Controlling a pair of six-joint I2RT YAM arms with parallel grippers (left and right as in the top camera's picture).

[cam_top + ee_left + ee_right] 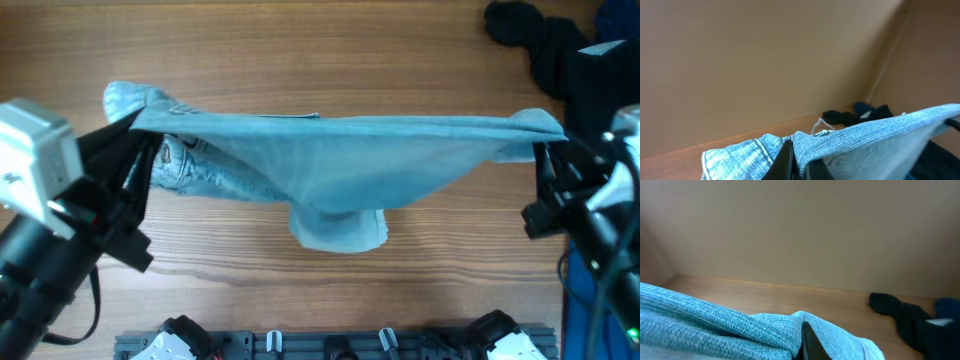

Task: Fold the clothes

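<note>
You have the shorts (340,160) strung up between both arms, off the counter (300,60) and spanning its middle from near the left edge almost to the right edge. The left gripper (143,135) is clamped on one end of the denim, where the seamed, bunched part sits. The right gripper (545,150) is closed on the opposite corner. The top edge runs nearly straight between them, which reads as tension you are putting in on purpose so that wrinkles pull out and the cloth hangs flat before it is laid down. Below that line the fabric sags into a belly, and one cuffed leg end (338,230) hangs lowest, toward the near edge at the centre. From above you cannot tell whether it touches the wood. Each wrist view shows denim draped over a dark finger (785,160), which fits a firm pinch. The black garment (545,45) lies in the far right corner, close behind your right arm, so set the shorts down short of it.
</note>
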